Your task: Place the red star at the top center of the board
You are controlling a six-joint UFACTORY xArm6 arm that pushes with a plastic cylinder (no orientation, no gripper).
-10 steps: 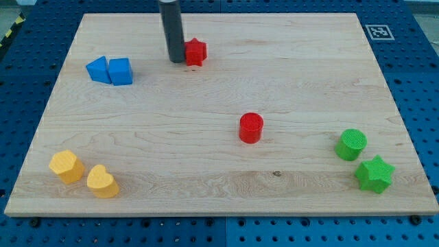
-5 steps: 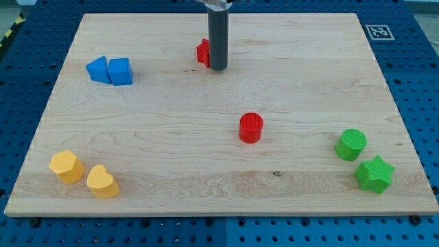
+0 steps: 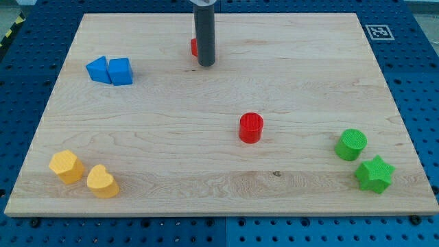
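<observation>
The red star (image 3: 194, 46) is almost wholly hidden: only a thin red sliver of it shows at the left edge of the dark rod, so its star shape cannot be made out here. It sits far up the wooden board (image 3: 309, 68), a little left of centre. My tip (image 3: 206, 64) rests on the board just in front of and to the right of that sliver, seemingly touching it, though the rod covers the contact itself. The rod is a plain straight pusher (it has no jaws to open or close), and it holds nothing.

The only marking is a black-and-white square tag (image 3: 378, 31) at the board's far right corner; it carries a pattern, no readable writing.

A red cylinder (image 3: 251, 127) stands near the middle. At the far left a blue triangular block (image 3: 98, 69) and a blue cube (image 3: 120, 71) touch. Two yellow blocks (image 3: 66, 166) (image 3: 101, 181) sit side by side at the near left. At the near right are a green cylinder (image 3: 351, 145) and a green star (image 3: 374, 173).
</observation>
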